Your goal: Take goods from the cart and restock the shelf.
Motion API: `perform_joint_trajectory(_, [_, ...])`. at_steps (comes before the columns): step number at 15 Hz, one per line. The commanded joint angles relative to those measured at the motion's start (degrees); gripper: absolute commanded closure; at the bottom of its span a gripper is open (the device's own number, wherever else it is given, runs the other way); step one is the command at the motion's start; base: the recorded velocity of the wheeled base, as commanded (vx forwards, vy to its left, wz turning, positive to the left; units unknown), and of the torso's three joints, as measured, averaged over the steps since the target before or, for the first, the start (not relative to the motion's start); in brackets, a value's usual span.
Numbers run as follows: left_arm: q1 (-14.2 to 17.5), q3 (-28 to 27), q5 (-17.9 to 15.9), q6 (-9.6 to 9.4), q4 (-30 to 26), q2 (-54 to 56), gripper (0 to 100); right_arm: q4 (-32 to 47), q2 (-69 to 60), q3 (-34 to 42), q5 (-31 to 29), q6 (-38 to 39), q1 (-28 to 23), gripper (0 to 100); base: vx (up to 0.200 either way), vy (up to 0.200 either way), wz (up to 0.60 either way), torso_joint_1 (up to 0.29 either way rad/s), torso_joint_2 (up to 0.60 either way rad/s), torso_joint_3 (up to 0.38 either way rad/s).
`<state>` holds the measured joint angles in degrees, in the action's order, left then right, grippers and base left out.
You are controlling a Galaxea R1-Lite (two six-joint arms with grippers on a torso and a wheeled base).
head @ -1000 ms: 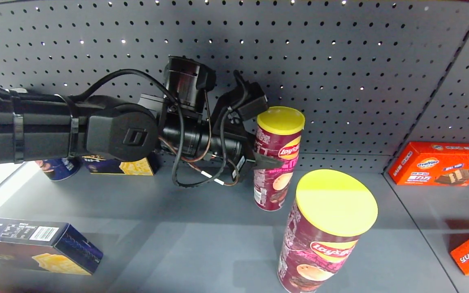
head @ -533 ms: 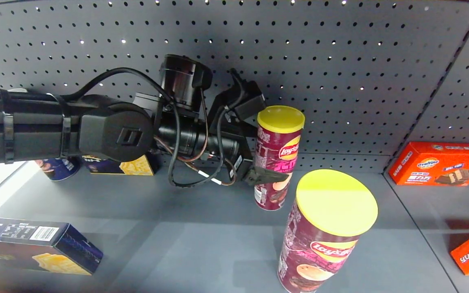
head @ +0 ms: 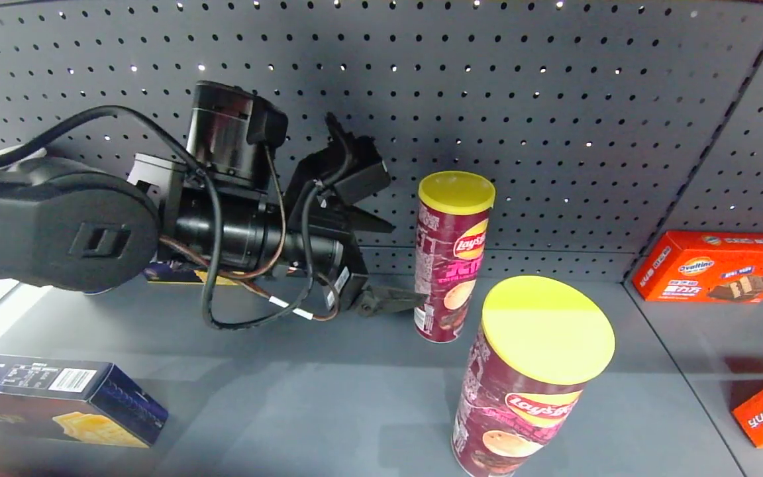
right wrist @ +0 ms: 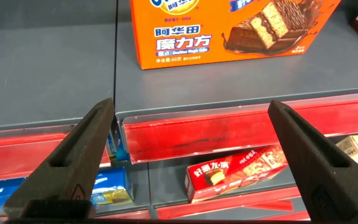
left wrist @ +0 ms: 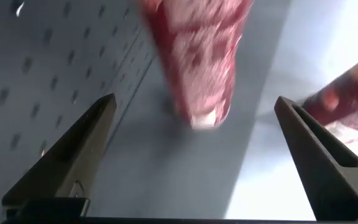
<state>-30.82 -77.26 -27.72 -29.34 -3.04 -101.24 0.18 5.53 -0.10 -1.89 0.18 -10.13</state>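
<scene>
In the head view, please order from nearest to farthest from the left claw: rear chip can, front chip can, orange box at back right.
1. Rear chip can, just right of the left claw, by the back panel.
2. Front chip can, nearer the shelf front.
3. Orange box, far right, at the back.

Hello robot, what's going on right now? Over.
Left gripper open, facing rear chip can, not gripping. Right gripper open, empty. Can upright on shelf. Front can stands close by.

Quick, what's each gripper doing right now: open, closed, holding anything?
Left gripper: open, holding nothing, beside the rear chip can.
Right gripper: open, holding nothing.
</scene>
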Motion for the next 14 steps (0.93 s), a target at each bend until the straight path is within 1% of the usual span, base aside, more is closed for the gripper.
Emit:
perform_joint_trajectory(1, [-1.1,6.7,3.5,0.87,3.5,4.7,0,0.0,0.1,0.0,0.0,0.0,0.0,0,0.0,0.0,0.0,0.0,0.0,0.0])
perform_joint_trajectory(2, [-2.0,8.7,5.0,2.01,6.1,4.9,0,0.0,0.1,0.0,0.0,0.0,0.0,0,0.0,0.0,0.0,0.0,0.0,0.0])
perform_joint_trajectory(3, [-3.8,11.8,8.4,4.38,11.1,4.9,0,0.0,0.1,0.0,0.0,0.0,0.0,0,0.0,0.0,0.0,0.0,0.0,0.0])
perform_joint_trajectory(4, [-5.7,13.6,11.2,6.14,15.3,4.8,0,0.0,0.1,0.0,0.0,0.0,0.0,0,0.0,0.0,0.0,0.0,0.0,0.0])
perform_joint_trajectory(5, [-6.7,14.4,12.2,6.93,17.2,4.7,0,0.0,0.1,0.0,0.0,0.0,0.0,0,0.0,0.0,0.0,0.0,0.0,0.0])
perform_joint_trajectory(6, [-7.8,15.5,13.7,7.28,19.2,3.4,0,0.0,0.1,0.0,0.0,0.0,0.0,0,0.0,0.0,0.0,0.0,0.0,0.0])
perform_joint_trajectory(7, [-8.1,15.7,14.6,7.28,19.4,2.6,0,0.0,0.1,0.0,0.0,0.0,0.0,0,0.0,0.0,0.0,0.0,0.0,0.0])
perform_joint_trajectory(8, [-8.7,15.7,15.2,7.46,19.4,2.2,0,0.0,0.1,0.0,0.0,0.0,0.0,0,0.0,0.0,0.0,0.0,0.0,0.0])
perform_joint_trajectory(10, [-9.0,15.7,15.6,7.37,19.4,1.8,0,0.0,0.1,0.0,0.0,0.0,0.0,0,0.0,0.0,0.0,0.0,0.0,0.0])
perform_joint_trajectory(11, [-9.0,15.6,17.4,7.28,19.5,1.1,0,0.0,0.1,0.0,0.0,0.0,0.0,0,0.0,0.0,0.0,0.0,0.0,0.0])
perform_joint_trajectory(12, [-8.9,15.3,20.3,7.37,19.5,0.3,0,0.0,0.1,0.0,0.0,0.0,0.0,0,0.0,0.0,0.0,0.0,0.0,0.0])
perform_joint_trajectory(13, [-8.9,15.2,21.5,7.46,19.6,-0.1,0,0.0,0.1,0.0,0.0,0.0,0.0,0,0.0,0.0,0.0,0.0,0.0,0.0])
perform_joint_trajectory(14, [-8.8,15.2,21.8,7.46,20.5,-0.3,0,0.0,0.1,0.0,0.0,0.0,0.0,0,0.0,0.0,0.0,0.0,0.0,0.0])
